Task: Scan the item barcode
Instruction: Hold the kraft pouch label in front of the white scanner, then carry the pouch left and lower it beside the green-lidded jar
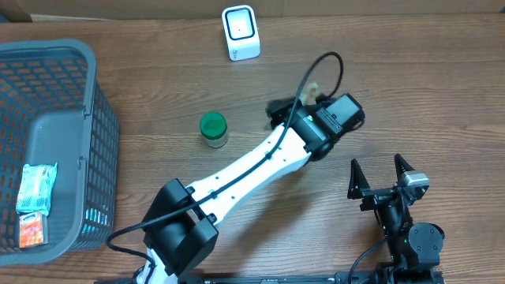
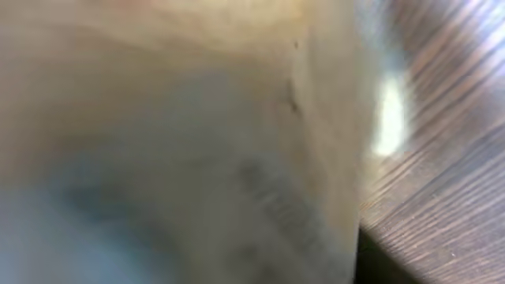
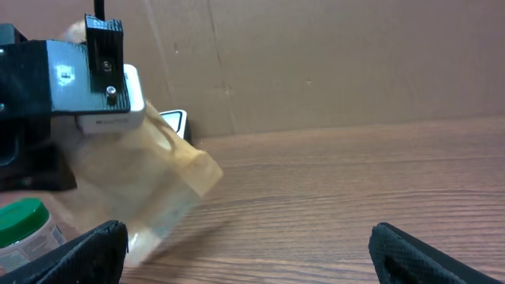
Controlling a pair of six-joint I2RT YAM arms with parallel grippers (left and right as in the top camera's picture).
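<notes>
The item, a translucent tan packet (image 1: 312, 89), sits right at my left gripper (image 1: 304, 110) in the middle of the table. It fills the left wrist view as a blur (image 2: 197, 142) and hides the jaws there. In the right wrist view the packet (image 3: 150, 193) hangs tilted under the left gripper's body, smeared, its lower end near the wood. Whether the jaws press on it does not show. A white scanner (image 1: 241, 31) stands at the back edge. My right gripper (image 1: 380, 167) rests open at the front right, with only bare wood between its fingertips (image 3: 252, 252).
A green-lidded jar (image 1: 213, 128) stands just left of the left arm, also low left in the right wrist view (image 3: 24, 225). A grey mesh basket (image 1: 95, 118) at the far left holds packets (image 1: 35, 189). A cardboard wall (image 3: 331, 63) runs along the back.
</notes>
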